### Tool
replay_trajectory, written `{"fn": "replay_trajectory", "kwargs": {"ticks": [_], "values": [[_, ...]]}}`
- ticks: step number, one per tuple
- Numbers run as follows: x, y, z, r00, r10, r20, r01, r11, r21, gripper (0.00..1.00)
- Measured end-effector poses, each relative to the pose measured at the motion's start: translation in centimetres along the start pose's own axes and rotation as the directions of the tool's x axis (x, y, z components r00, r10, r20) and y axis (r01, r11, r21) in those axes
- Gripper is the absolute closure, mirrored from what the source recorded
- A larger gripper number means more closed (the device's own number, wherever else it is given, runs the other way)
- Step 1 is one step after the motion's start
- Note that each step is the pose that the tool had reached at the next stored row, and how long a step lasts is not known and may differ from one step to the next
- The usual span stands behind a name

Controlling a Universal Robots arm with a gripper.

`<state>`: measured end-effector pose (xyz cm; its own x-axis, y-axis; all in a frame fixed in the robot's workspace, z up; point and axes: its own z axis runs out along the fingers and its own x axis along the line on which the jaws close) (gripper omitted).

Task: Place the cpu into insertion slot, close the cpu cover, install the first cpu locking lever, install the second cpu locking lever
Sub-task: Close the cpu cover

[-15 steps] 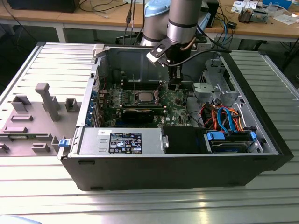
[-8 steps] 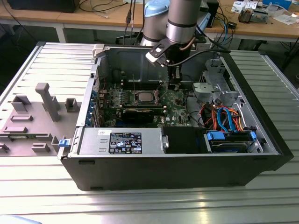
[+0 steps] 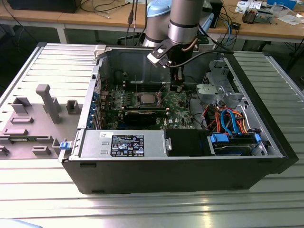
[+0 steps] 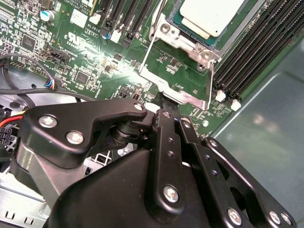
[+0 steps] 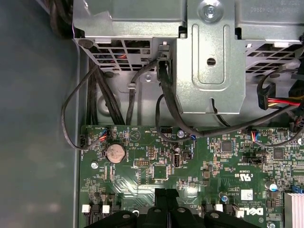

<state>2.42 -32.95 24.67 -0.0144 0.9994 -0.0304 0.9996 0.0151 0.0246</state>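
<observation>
Closing the cpu cover (image 4: 180, 92) wants a steady push along its hinge arc: the pincer (image 4: 164, 101), clenched, meets its free edge, while the cpu (image 4: 211, 16) sits in the insertion slot (image 4: 166, 29).

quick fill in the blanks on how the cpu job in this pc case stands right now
1. The cpu lies in the ___, silver top up.
2. The cover is tilted up off the cpu, so it is not yet ___.
3. The pincer hangs to the exterior view's ___ of the cpu.
4. The board under it all is ___ in colour.

Missing words: slot; closed; right; green
</observation>
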Motion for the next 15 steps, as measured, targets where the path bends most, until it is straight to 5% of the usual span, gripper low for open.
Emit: {"fn": "replay_trajectory", "kwargs": {"ticks": [15], "values": [[0.01,-0.37,0.01,1.0000,0.000,0.0000,0.000,1.0000,0.0001,0.89]]}}
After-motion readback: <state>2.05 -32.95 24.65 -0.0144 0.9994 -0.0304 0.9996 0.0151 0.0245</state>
